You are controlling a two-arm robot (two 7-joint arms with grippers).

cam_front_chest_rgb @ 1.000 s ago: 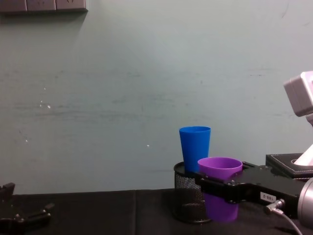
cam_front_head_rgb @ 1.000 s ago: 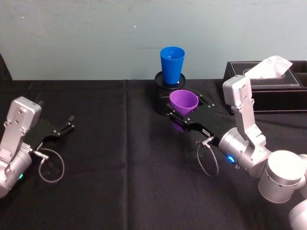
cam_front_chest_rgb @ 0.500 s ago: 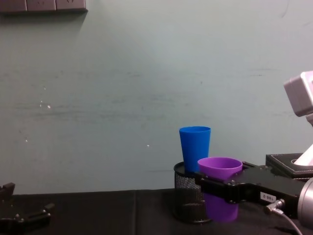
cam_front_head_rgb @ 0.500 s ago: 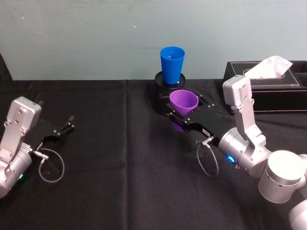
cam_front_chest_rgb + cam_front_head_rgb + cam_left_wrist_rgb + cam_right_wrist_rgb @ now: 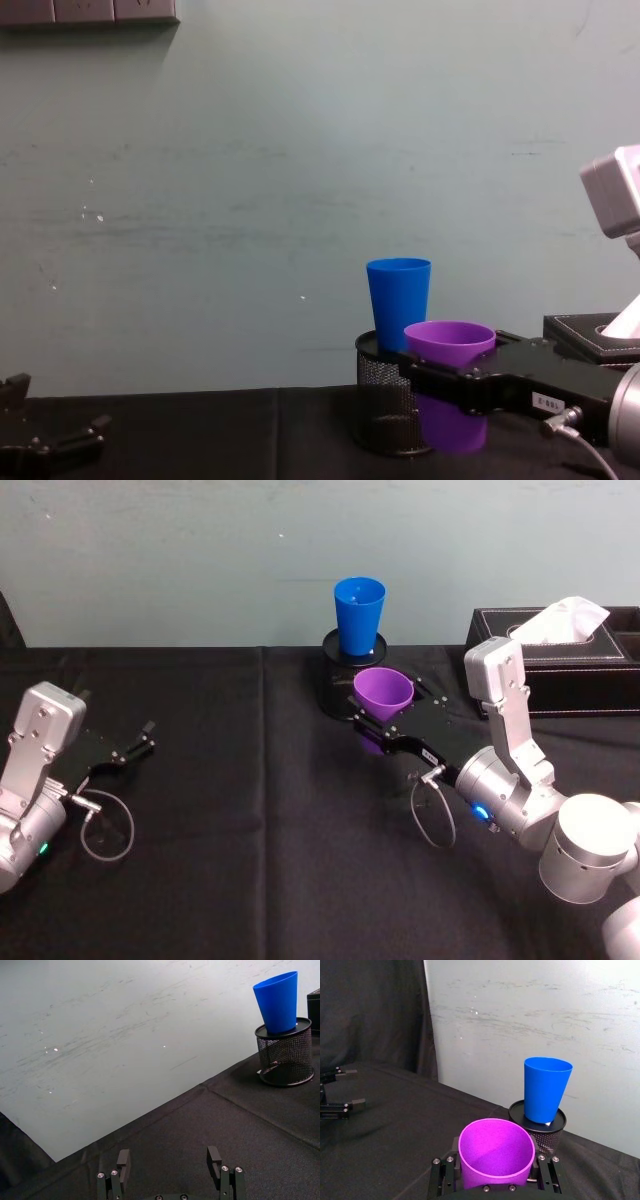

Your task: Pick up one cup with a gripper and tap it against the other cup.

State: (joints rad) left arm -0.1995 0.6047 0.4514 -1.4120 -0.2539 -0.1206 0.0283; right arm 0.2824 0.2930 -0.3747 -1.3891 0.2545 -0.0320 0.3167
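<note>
A: R gripper (image 5: 385, 723), status?
B: Clamped on the purple cup (image 5: 382, 694) below its rim. Cup's upright, just in front of the mesh pen holder (image 5: 335, 683). Blue cup (image 5: 359, 615) stands atop that, apart.
A: Change vs 1 s ago?
B: None, arm's paused, so no tap yet. L gripper (image 5: 167, 1160) idle far left, jaws apart.

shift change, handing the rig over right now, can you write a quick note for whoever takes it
Right claw: shut on the purple cup, which is upright, just in front of the black mesh pen holder.
Left claw: open, idle at the left side of the black cloth.
Blue cup: upright on top of the pen holder, apart from the purple cup.
Done: purple cup grasped.
Left: tap it against the blue cup. That one sits higher, so probably raise it first.
</note>
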